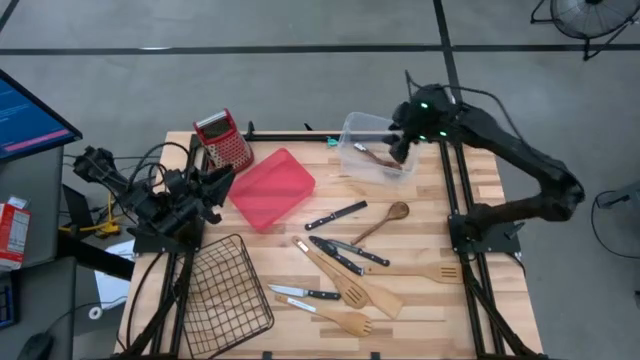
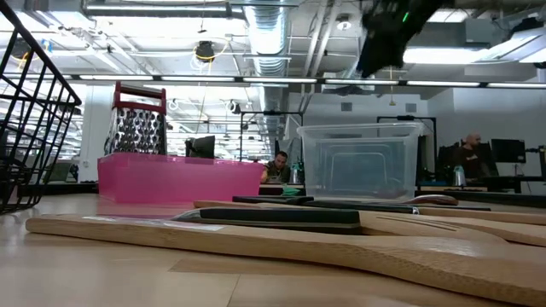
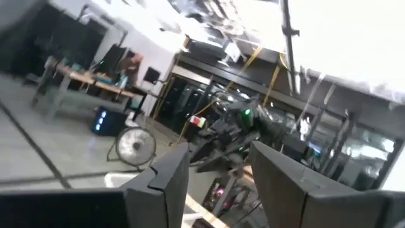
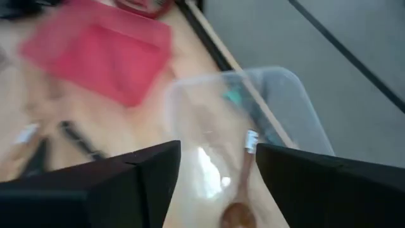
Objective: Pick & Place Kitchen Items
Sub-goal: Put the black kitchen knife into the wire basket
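Hovering over the clear bin (image 1: pixel 377 146), right fingers (image 4: pixel 142 180) wide apart, wooden spoon (image 4: pixel 238 202) inside.

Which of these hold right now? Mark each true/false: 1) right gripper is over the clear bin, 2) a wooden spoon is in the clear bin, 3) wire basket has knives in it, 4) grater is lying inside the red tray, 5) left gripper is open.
1) True: the right gripper hangs over the clear bin.
2) True: a wooden spoon lies inside it, below open fingers.
3) False: the wire basket holds nothing visible; the knives lie on the table.
4) False: the grater stands beside the red tray.
5) True: the left gripper shows a gap between its fingers.
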Controlling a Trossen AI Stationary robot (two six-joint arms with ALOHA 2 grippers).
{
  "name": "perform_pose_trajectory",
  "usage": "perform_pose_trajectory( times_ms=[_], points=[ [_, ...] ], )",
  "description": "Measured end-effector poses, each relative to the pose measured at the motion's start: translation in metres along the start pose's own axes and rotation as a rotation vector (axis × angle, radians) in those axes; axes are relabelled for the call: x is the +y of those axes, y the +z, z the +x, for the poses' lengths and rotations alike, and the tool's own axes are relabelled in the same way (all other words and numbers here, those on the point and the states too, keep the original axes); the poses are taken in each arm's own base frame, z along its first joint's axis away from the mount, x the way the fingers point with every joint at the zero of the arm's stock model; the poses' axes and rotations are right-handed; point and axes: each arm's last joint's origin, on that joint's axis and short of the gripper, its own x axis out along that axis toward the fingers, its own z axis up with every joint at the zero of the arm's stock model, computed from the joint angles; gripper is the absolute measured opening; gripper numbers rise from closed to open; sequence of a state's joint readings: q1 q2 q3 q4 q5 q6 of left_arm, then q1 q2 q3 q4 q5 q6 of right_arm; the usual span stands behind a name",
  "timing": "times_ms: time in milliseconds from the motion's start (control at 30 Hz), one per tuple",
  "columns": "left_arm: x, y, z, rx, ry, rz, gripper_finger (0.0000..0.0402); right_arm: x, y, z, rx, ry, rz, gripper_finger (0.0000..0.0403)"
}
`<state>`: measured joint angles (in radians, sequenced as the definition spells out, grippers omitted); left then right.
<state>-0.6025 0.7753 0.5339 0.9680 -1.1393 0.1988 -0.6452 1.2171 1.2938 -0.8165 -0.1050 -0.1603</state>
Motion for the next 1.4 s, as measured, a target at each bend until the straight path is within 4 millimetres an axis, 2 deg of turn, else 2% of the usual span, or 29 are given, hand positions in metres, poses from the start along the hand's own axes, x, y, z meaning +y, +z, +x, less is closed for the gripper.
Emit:
perform_pose_trajectory(
  times_ms=[100, 200, 333, 467, 700, 833, 1000, 1200, 1400],
  points=[
    [-0.02, 0.005, 0.009, 0.039, -0.016, 0.118, 0.0153, 0.018, -0.001, -0.036, -0.051, 0.043, -0.012, 0.0217],
    [-0.04, 0.007, 0.019, 0.09, -0.026, 0.236, 0.0153, 0.032, -0.008, -0.063, -0.104, 0.089, -0.001, 0.0211],
    [-0.059, -0.002, 0.032, 0.149, -0.079, 0.356, 0.0157, 0.045, -0.017, -0.085, -0.142, 0.151, 0.0, 0.0204],
    [-0.067, -0.021, 0.048, 0.205, -0.146, 0.321, 0.0186, 0.055, -0.021, -0.099, -0.178, 0.204, -0.022, 0.0201],
    [-0.069, -0.08, 0.069, 0.414, -0.292, 0.267, 0.0233, 0.066, -0.028, -0.104, -0.141, 0.27, -0.073, 0.0205],
    [-0.067, -0.113, 0.078, 0.595, -0.376, 0.198, 0.0235, 0.07, -0.031, -0.104, -0.11, 0.293, -0.093, 0.0207],
    [-0.07, -0.144, 0.085, 0.872, -0.429, 0.247, 0.0227, 0.073, -0.033, -0.104, -0.095, 0.309, -0.085, 0.0204],
    [-0.075, -0.179, 0.086, 1.102, -0.462, 0.324, 0.0233, 0.073, -0.033, -0.104, -0.087, 0.311, -0.036, 0.0198],
    [-0.078, -0.209, 0.076, 1.204, -0.479, 0.369, 0.025, 0.073, -0.031, -0.1, -0.077, 0.262, -0.021, 0.0209]
  ],
)
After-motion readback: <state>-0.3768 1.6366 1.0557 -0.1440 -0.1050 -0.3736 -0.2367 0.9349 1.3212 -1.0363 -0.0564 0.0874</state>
